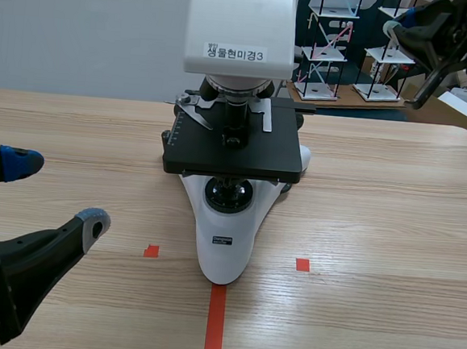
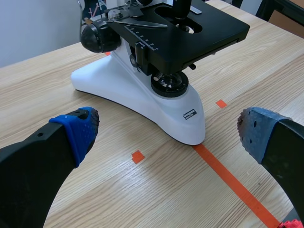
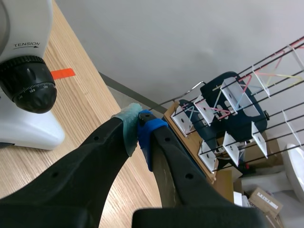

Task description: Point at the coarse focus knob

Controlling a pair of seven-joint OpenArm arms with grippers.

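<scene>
**Right gripper (image 1: 395, 27) raised, pointing not yet begun**

Pads pressed together, it hangs upper right, well apart from the coarse focus knob (image 3: 28, 90) on the flank of the microscope (image 1: 224, 246), mid-frame. Left gripper (image 1: 54, 193), lower left, is spread wide. The whole approach looks left to do.

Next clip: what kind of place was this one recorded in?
Probably a lab or teaching workroom. A labelled microscope stands on a wooden table, rod-and-plate models stand behind it, and cardboard boxes sit on the floor beyond.
</scene>
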